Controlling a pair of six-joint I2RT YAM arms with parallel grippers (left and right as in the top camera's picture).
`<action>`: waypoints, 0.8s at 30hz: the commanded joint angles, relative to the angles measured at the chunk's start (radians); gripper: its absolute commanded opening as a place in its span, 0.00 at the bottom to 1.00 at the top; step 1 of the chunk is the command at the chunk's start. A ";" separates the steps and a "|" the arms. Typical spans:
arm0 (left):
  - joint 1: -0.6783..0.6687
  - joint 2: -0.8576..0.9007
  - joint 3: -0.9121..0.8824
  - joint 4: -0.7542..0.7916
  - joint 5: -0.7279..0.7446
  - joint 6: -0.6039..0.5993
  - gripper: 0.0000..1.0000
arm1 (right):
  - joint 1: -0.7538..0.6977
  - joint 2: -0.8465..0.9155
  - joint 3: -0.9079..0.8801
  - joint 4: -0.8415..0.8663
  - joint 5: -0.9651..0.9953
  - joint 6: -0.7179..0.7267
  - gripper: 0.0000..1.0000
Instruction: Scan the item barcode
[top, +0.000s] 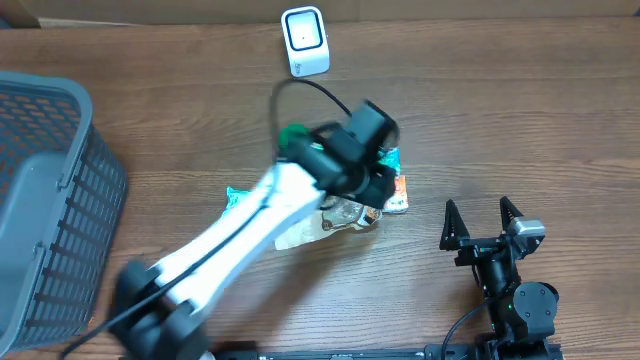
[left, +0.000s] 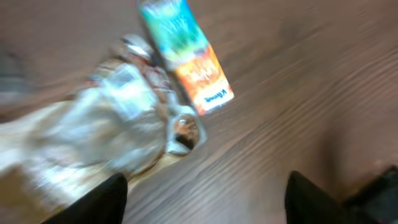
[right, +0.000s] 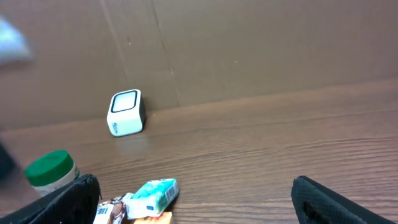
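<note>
A small pile of items lies mid-table: a teal and orange packet (left: 186, 56) (top: 397, 190), a crinkled clear wrapper (left: 124, 118) and a green-lidded tub (right: 50, 168). The white barcode scanner (top: 305, 40) (right: 126, 112) stands at the far edge. My left gripper (left: 206, 186) hovers just over the pile, open, with only bare wood between its fingers. The left wrist view is blurred. My right gripper (top: 478, 215) (right: 193, 186) rests at the front right, open and empty. No barcode faces the scanner.
A grey mesh basket (top: 50, 200) fills the left side of the table. A teal packet (right: 155, 194) lies on the left side of the pile. A brown cardboard wall (right: 249, 43) runs behind the scanner.
</note>
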 joint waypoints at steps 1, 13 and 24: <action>0.086 -0.164 0.079 -0.103 0.007 0.135 1.00 | 0.005 -0.008 -0.010 0.005 0.009 0.000 1.00; 0.450 -0.438 0.093 -0.324 -0.174 0.232 1.00 | 0.005 -0.008 -0.010 0.006 0.009 0.000 1.00; 0.771 -0.437 0.090 -0.406 -0.171 0.232 1.00 | 0.005 -0.008 -0.010 0.013 -0.080 0.034 1.00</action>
